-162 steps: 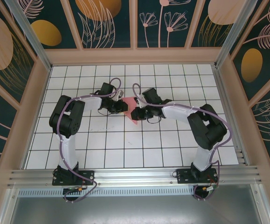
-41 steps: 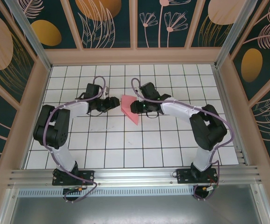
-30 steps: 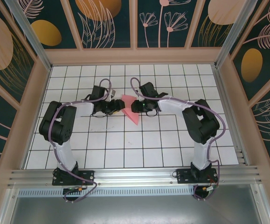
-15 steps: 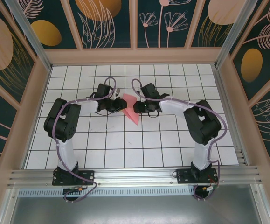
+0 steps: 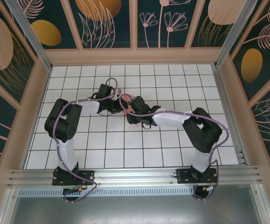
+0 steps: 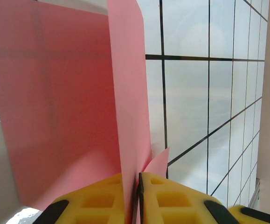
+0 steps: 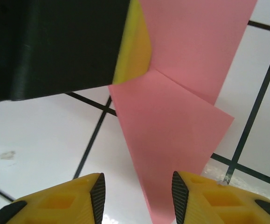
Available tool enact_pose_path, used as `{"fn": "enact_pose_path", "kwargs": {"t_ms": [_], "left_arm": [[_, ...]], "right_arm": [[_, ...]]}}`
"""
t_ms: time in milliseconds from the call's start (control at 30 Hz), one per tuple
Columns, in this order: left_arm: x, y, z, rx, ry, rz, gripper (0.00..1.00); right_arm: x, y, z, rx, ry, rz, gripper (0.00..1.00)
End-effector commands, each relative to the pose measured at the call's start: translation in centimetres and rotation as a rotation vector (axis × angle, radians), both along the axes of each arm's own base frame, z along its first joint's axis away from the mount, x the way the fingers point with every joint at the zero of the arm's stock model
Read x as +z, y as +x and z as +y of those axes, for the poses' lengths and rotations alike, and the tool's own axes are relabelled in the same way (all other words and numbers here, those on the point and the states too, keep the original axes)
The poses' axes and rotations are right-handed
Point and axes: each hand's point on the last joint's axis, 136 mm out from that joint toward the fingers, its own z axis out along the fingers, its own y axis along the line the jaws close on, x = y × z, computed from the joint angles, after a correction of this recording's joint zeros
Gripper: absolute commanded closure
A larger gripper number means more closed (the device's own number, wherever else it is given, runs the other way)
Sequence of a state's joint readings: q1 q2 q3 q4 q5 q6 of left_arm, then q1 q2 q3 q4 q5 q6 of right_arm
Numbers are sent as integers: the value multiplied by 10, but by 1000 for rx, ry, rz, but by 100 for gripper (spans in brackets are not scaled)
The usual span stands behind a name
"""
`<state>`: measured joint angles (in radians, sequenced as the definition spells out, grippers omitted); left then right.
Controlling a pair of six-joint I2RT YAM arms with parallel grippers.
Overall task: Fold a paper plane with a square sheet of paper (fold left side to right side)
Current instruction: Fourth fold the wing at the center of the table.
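1. A white gridded surface (image 5: 172, 154) sits inside a flower-panelled booth. From above, my left tool (image 5: 119, 107) and right tool (image 5: 132, 113) meet at mid-surface. The pink sheet of paper (image 5: 126, 104) peeks out between them, mostly hidden and probably raised.
2. Left wrist: my left tool (image 6: 138, 179) is clamped on the sheet's (image 6: 69, 116) lower edge, and its layers stand upright over the grid.
3. Right wrist: my right tool (image 7: 137, 190) stands apart, with the sheet's (image 7: 181, 130) pointed end reaching between its fingers. The left tool's yellow finger (image 7: 134, 46) pinches the sheet higher up.

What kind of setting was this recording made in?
Probably a purpose-built robot test booth: white grid-tiled tabletop, aluminium frame rail, dark leaf-patterned wall panels closing it in.
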<state>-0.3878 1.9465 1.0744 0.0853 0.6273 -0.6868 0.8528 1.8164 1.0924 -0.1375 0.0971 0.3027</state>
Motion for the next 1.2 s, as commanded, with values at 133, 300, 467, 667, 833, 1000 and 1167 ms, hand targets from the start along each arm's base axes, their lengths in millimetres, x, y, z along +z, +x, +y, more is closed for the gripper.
{"fn": "enact_pose_path", "kwargs": {"t_ms": [133,300,467,667,833,1000,1167], "left_arm": [[18,5,-3,9,-6,-24,84],[19,6,-2,11,-2,-27,84],[20,7,-2,11,3,-29,84],[24,8,-1,8,11,-40,81],[32,12,-1,-3,31,-64,75],[41,18,1,-9,42,-86,66],[59,26,16,15,44,-119,52]], "right_arm": [[-13,11,-1,-58,-57,-36,53],[-18,13,1,-51,-72,-34,53],[-22,14,1,-51,-82,-32,55],[-28,13,2,-47,-85,-12,58],[-33,10,4,-35,-77,9,64],[-37,8,2,-32,-61,33,72],[-39,6,2,-25,-40,52,79]]}}
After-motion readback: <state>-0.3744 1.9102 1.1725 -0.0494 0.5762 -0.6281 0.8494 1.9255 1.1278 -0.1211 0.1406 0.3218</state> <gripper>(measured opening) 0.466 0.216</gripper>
